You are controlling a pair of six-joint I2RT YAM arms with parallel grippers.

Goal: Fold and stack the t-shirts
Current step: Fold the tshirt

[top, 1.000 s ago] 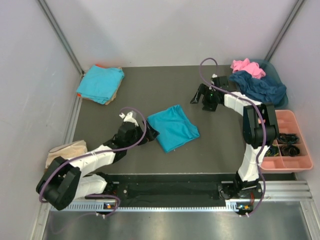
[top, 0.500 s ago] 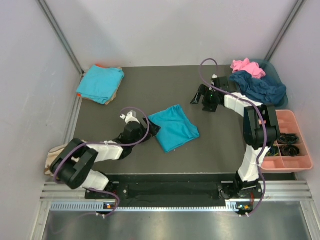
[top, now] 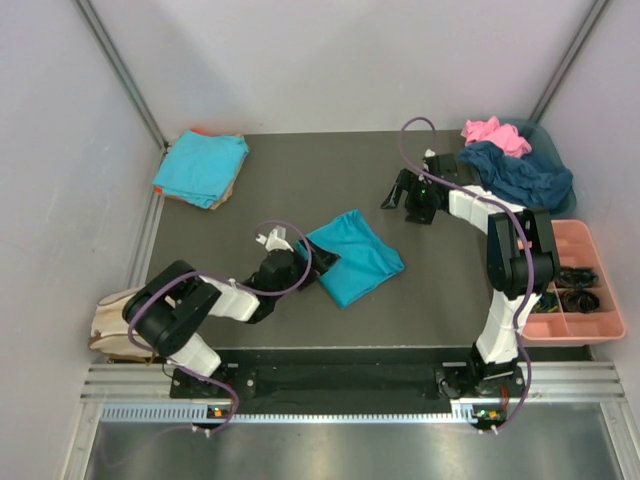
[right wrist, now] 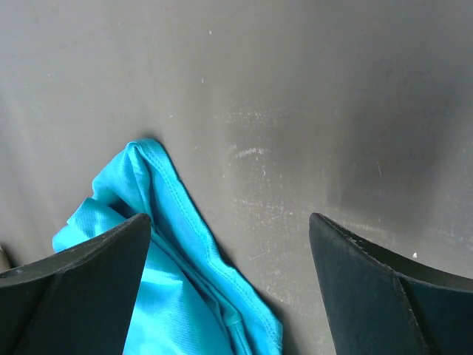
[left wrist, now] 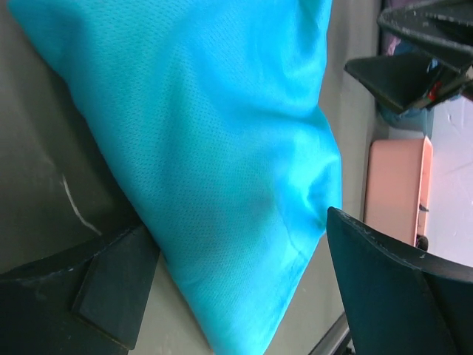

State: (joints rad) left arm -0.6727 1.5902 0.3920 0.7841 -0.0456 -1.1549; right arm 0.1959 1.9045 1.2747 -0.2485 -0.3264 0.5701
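A folded turquoise t-shirt (top: 358, 256) lies flat near the middle of the bench (top: 300, 180). We see the left jaws wide open at its left edge — a corner of the cloth sits between them, unclamped. The right jaws, open too, hang over bare bench just beyond the shirt's far right side. At the far left corner another turquoise shirt (top: 200, 167) tops a small pile; at the far right, a pink shirt (top: 492, 131) and a navy shirt (top: 522, 174) lie crumpled together. A pink tray (top: 580, 245) sits at the right edge — nearer than that heap.
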